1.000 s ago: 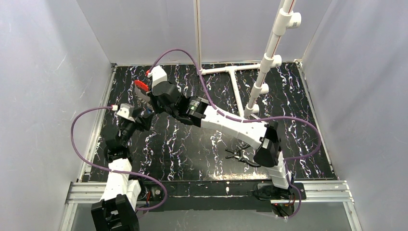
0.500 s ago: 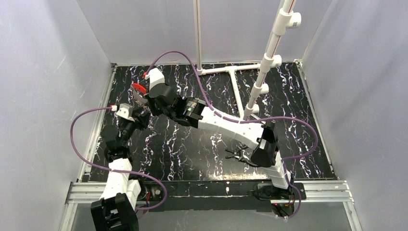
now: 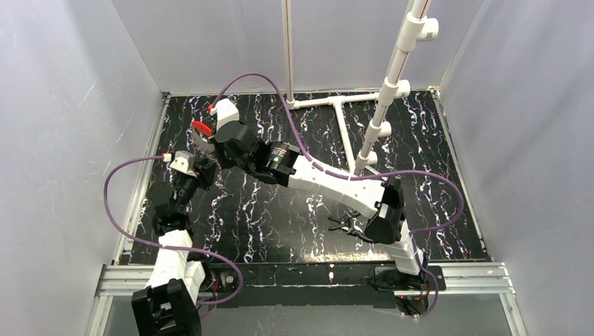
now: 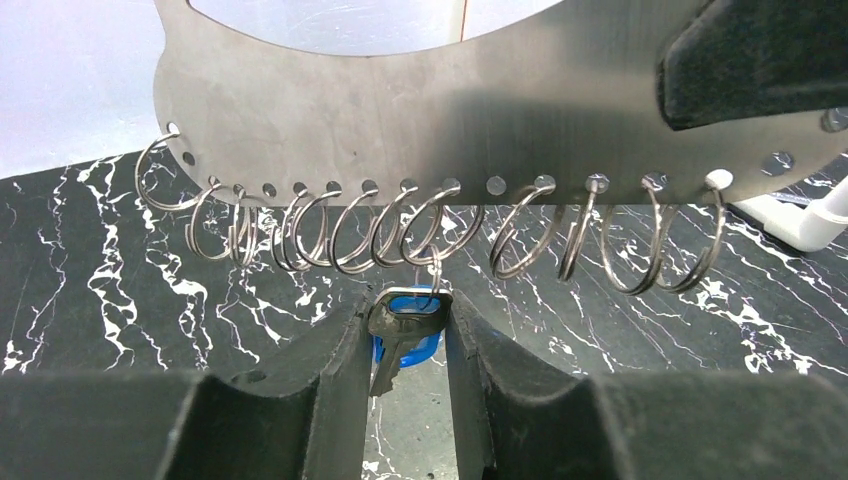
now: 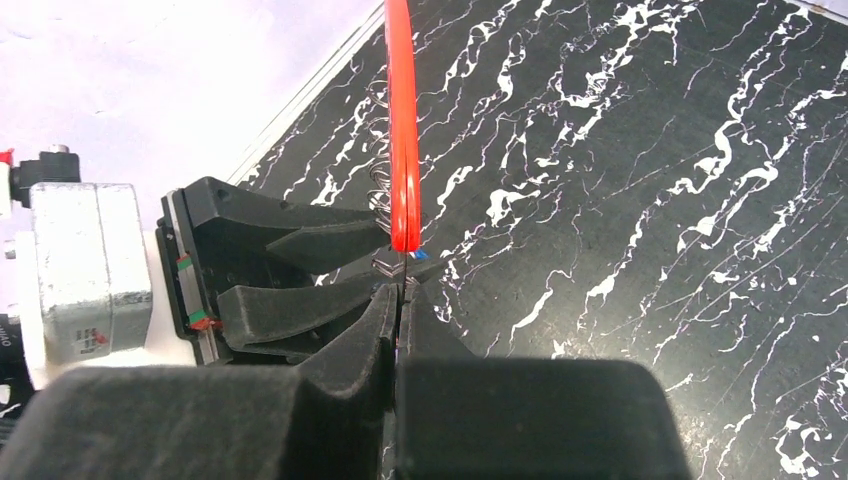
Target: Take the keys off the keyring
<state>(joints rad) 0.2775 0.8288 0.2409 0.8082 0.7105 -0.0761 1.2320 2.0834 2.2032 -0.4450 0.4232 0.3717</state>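
Black, white-veined marble bench (image 3: 280, 210) lies between pale walls. At its far left the right claw (image 5: 401, 292) is clenched on the slim red oval keyring (image 5: 403, 130), held off the surface. Thin wire split rings (image 4: 350, 235) hang along its grey face. The left claw (image 4: 405, 345) closely flanks a silvery-grey flat key (image 4: 398, 322), with a blue-headed key (image 4: 428, 350) behind; whether it pinches, I cannot tell.

Lab test cell: white walls (image 3: 63, 105) enclosing a black marbled table (image 3: 266, 220)
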